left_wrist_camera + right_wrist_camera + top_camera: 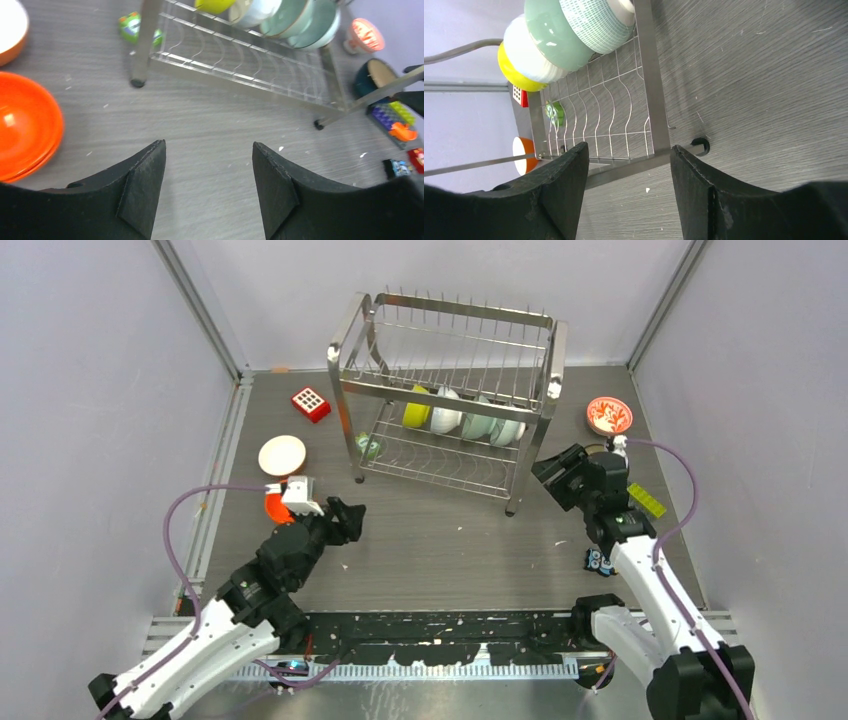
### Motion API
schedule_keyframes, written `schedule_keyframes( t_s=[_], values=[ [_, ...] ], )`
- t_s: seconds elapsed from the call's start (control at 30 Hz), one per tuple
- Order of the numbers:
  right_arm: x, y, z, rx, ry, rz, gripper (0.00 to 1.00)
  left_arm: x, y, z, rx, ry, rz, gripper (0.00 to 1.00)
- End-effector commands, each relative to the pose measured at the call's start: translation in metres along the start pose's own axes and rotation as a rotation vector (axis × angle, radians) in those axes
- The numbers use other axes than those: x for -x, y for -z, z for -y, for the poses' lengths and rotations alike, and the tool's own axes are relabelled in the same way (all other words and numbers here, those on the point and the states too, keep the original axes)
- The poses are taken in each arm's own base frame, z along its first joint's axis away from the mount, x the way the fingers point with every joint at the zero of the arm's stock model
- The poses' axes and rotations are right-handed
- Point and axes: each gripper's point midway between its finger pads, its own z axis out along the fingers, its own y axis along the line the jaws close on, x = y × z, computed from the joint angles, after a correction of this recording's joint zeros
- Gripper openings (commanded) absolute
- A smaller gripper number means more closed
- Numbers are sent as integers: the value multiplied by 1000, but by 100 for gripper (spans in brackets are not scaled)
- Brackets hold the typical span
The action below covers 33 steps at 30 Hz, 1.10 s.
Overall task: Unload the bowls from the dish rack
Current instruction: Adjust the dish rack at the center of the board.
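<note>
Presently yellow, white, teal bowls (462, 418) on edge, lower tier, steel dish rack (553, 365); left gripper (207, 149), right gripper (629, 150) spread, empty.

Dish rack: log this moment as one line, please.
dish rack: four bowls in lower tier | left gripper: open, empty | right gripper: open, empty | orange bowl, red-patterned bowl: on table

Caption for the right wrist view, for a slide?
Open right hand faces the dish rack, lower tier, where four bowls stand on edge.

At least eight bowls (417, 412) (four racked, the rest loose); one dish rack (554, 355); one red block (311, 403)
</note>
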Motion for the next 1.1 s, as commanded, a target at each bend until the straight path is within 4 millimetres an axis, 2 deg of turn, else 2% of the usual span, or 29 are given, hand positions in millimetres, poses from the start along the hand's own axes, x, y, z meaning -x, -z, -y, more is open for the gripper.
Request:
schedule_keyframes(
  t_s=[0.0,0.07,0.2,0.4,0.53,0.63,0.7,0.83,0.97,1.07],
  values=[
    [1,12,-1,20,33,38,66,60,-11,55,-267,76,347,64],
    [-1,14,6,7,30,46,66,64,-21,66,-298,65,395,64],
    [-7,18,16,4,13,52,66,61,-52,93,-337,20,380,63],
    [-16,23,26,-9,-1,38,66,57,-92,115,-338,-11,392,63],
    [-22,21,29,1,0,26,66,50,-100,142,-417,9,382,63],
    [-22,20,21,41,14,21,66,44,-96,152,-428,-2,377,62],
    [-20,20,18,42,15,27,66,40,-91,144,-386,7,354,63],
    [-9,20,15,17,33,51,66,24,-81,107,-230,42,221,62],
    [21,24,9,-41,54,155,66,18,-54,64,-67,93,115,62],
    [44,19,2,-61,41,238,67,11,-33,37,13,113,69,62]
  ],
)
